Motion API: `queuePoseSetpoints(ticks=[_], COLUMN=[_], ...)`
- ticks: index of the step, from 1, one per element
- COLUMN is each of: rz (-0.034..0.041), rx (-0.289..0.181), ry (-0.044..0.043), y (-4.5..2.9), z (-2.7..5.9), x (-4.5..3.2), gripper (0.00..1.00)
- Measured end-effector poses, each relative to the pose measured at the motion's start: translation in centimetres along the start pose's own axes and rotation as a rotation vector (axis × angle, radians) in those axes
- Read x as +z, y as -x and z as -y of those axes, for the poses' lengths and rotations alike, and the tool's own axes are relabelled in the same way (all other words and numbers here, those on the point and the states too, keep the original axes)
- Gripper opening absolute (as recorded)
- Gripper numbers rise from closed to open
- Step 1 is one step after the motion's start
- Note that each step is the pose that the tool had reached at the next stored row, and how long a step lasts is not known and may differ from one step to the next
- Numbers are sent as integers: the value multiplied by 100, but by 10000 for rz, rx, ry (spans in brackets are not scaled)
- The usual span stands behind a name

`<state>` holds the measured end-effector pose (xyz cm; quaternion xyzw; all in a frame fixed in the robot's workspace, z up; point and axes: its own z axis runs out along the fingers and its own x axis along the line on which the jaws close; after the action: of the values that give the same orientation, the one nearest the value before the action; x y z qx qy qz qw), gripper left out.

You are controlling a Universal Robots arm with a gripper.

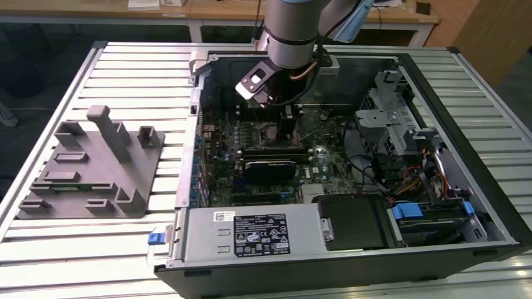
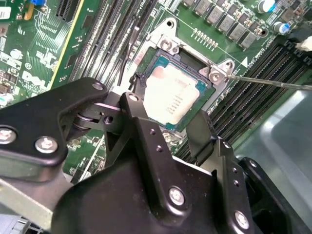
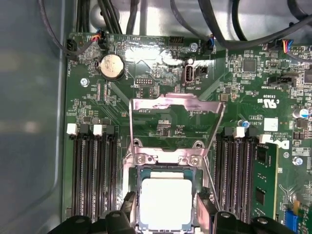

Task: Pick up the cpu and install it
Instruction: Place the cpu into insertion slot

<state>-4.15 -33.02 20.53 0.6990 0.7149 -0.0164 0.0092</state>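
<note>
- We see our arm [image 1: 289,37] as a silvery-grey cylinder ringed by a dark band, with a pale blue cover [image 1: 356,22] at one joint.
- Our gripper [image 2: 163,109] is matte black, built of angular linked plates studded with silver screws [image 2: 176,195].

Upright arm [image 1: 293,37], black claw [image 2: 165,113] low, fingers [image 2: 139,122] partly open.

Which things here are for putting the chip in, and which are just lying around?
For the job: cpu in its socket; raised cover plate; gripper over it.
Just there: grey fixture outside the case; coin battery; power supply; memory stick.
</note>
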Motion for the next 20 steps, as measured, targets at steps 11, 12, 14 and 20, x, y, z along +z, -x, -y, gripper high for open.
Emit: queuePoseSetpoints(ticks=[11, 12, 14, 20], rz=[3, 3, 3, 3], rx=[0, 0, 0, 0], ry=[-2, -2, -2, -2], y=[1, 1, 1, 1], z=[0, 0, 0, 1], x=[-15, -16, -18, -26], gripper=[41, 35, 29, 11])
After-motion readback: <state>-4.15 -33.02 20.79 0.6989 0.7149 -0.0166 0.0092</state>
